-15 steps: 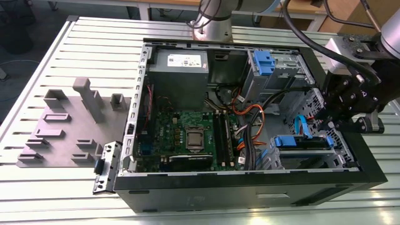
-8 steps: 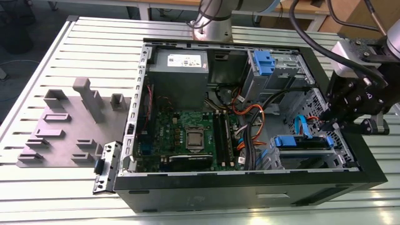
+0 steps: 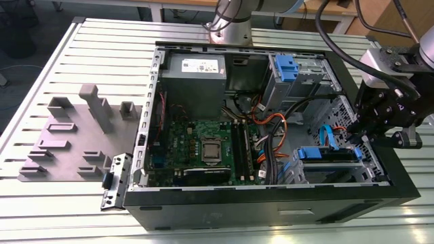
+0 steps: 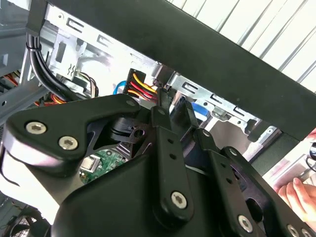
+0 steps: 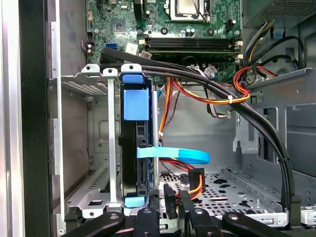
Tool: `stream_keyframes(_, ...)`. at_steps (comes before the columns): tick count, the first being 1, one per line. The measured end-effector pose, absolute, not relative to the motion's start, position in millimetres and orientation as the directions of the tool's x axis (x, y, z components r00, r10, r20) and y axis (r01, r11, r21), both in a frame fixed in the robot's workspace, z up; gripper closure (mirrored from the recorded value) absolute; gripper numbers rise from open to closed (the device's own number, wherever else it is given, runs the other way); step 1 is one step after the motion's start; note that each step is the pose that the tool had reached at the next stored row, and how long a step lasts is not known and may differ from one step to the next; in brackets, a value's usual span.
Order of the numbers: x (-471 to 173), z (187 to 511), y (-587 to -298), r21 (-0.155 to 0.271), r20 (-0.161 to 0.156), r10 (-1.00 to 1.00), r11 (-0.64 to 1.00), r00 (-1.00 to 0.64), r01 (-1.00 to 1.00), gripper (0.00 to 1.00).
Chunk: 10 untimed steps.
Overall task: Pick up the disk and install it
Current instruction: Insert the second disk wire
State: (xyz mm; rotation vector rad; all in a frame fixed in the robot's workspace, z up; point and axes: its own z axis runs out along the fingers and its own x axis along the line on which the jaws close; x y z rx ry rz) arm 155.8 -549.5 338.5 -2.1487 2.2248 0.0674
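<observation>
1. Exterior view: the gripper (image 3: 358, 136) hangs over the right edge of the open PC case (image 3: 271, 206). The disk (image 3: 318, 153) sits in the drive cage (image 3: 332, 172) just beside it. I'd say we're at the tail end of installing.
2. Second wrist view: the gripper (image 4: 173, 106) is seen from behind. Can't tell if it's apart or clamped. Bonus here: a person's hand (image 4: 296, 195) outside the case, off to the gripper's side.
3. First wrist view: the disk (image 5: 136, 106) stands slotted in the drive cage (image 5: 111, 148), directly ahead of the gripper (image 5: 168, 217). A blue SATA cable (image 5: 182, 156) loops close by, so clearance is tight.
</observation>
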Motion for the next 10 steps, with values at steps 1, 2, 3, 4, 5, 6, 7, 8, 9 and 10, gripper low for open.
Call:
stream_keyframes(1, 155.9, 338.5, -549.4, -0.002, -0.065, -0.997, 0.035, -0.035, -0.999, 0.71)
stream_keyframes(2, 155.9, 338.4, -549.4, -0.002, -0.065, -0.997, 0.035, -0.034, -0.999, 0.71)
stream_keyframes(3, 155.5, 338.2, -549.4, -0.002, -0.065, -0.997, 0.035, -0.034, -0.999, 0.71)
stream_keyframes(4, 155.0, 337.9, -549.4, -0.002, -0.065, -0.997, 0.035, -0.034, -0.999, 0.71)
stream_keyframes(5, 154.5, 337.8, -549.4, -0.002, -0.065, -0.997, 0.035, -0.034, -0.999, 0.71)
stream_keyframes(6, 154.3, 337.7, -549.5, -0.002, -0.065, -0.997, 0.035, -0.035, -0.999, 0.71)
stream_keyframes(7, 154.3, 337.8, -549.5, -0.002, -0.065, -0.997, 0.035, -0.034, -0.999, 0.71)
stream_keyframes(8, 154.3, 337.8, -549.4, -0.002, -0.065, -0.997, 0.035, -0.034, -0.999, 0.71)
stream_keyframes(9, 154.3, 337.7, -549.4, -0.002, -0.065, -0.997, 0.035, -0.034, -0.999, 0.71)
stream_keyframes(10, 154.3, 337.7, -549.4, -0.002, -0.065, -0.997, 0.035, -0.034, -0.999, 0.71)
